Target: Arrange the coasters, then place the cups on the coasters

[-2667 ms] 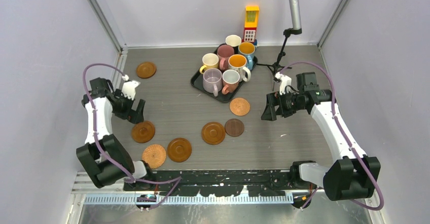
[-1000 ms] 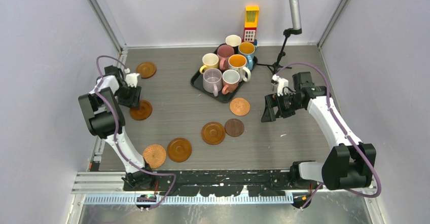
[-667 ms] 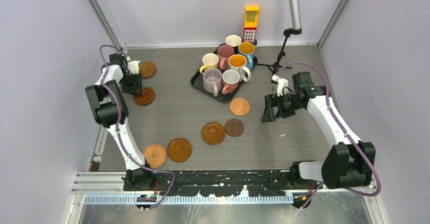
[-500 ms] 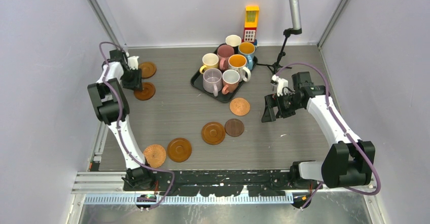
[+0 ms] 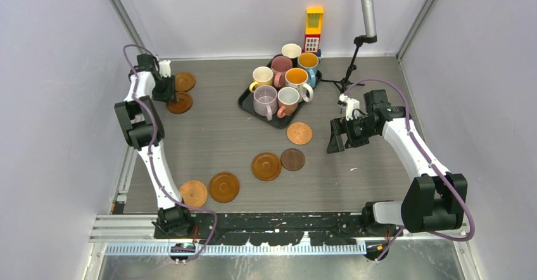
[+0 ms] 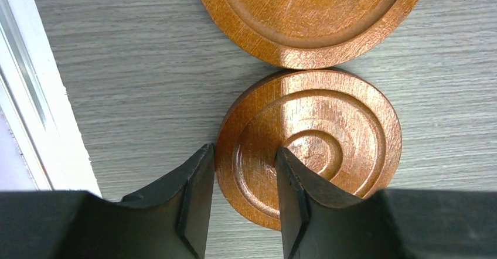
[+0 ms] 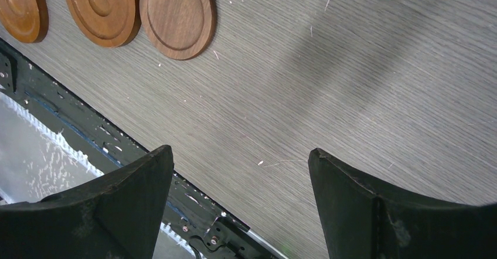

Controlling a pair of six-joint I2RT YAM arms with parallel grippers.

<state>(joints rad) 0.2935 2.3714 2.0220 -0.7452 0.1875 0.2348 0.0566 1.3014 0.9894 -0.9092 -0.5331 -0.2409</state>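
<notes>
My left gripper (image 5: 168, 92) (image 6: 243, 153) is at the back left, shut on the rim of a ringed orange-brown coaster (image 5: 180, 102) (image 6: 334, 147) that lies flat on the table. One finger is outside the rim, the other sits in the groove. This coaster touches a second coaster (image 5: 184, 82) (image 6: 310, 13) behind it. Several more coasters lie mid-table and near the front, among them one (image 5: 299, 133) by the tray. Several cups (image 5: 265, 99) stand on the black tray (image 5: 244, 101). My right gripper (image 5: 334, 142) (image 7: 240, 159) hovers open over bare table at the right.
A yellow-red toy block tower (image 5: 313, 29) stands behind the tray. A thin black stand (image 5: 352, 64) rises at the back right. The white frame rail (image 6: 35, 112) runs close to the left of the held coaster. The black front rail (image 7: 76, 130) shows below the right gripper.
My left gripper has carried the coaster from the left middle toward the back left corner, up against the other coaster there. The right arm has moved only slightly.
</notes>
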